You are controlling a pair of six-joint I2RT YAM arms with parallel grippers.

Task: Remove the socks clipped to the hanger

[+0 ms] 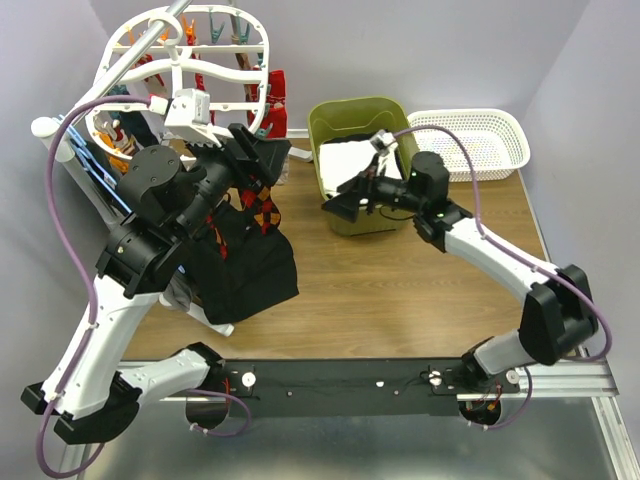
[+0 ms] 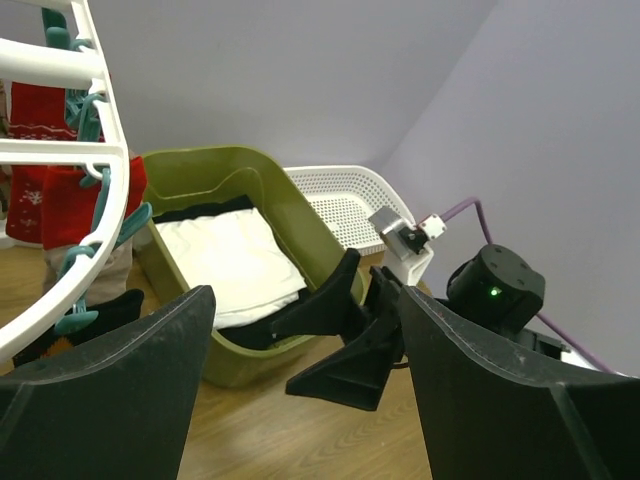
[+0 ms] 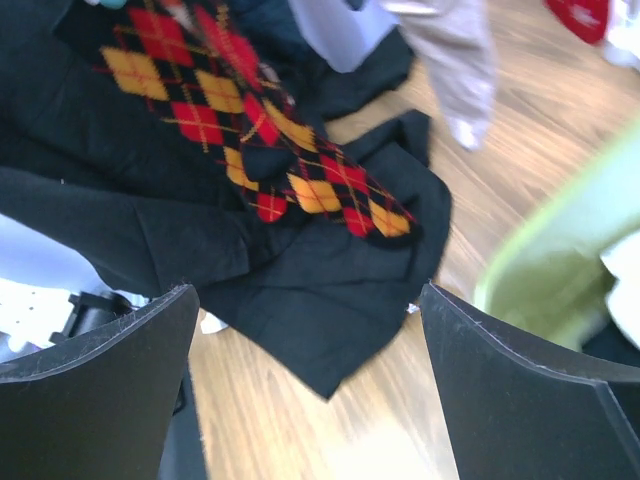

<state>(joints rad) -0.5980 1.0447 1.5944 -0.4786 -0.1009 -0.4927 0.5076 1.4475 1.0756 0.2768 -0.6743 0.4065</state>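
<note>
The left gripper point(image 2: 305, 400) has its two fingers wide apart and holds nothing. It is up high, just beside the right edge of the hanger point(image 1: 215, 60), and the white bars pass close by its left finger. Through its gap you can see the right gripper point(image 1: 340, 205), which also has its fingers far apart with nothing between them. The right gripper is well up, above the near part of the green bin point(image 1: 330, 120), and points left. The bin wall does not crowd it, because it is held above the bin. In front of it there is a strip of bare brown table point(image 1: 400, 290), and then the black cloth point(image 3: 300, 310) that hangs down and spreads on the wood. The socks point(image 3: 290, 170) with red and orange diamonds lie against this black cloth, below the hanger. Red socks point(image 2: 50, 190) hang from the hanger's teal clips point(image 2: 85, 255), at the edge closest to the bin. Inside the green bin lies a folded white cloth point(image 2: 235, 265) with something black around its edges. A white basket point(image 1: 500, 150) stands just beside the bin, at the far right corner of the table.
</note>
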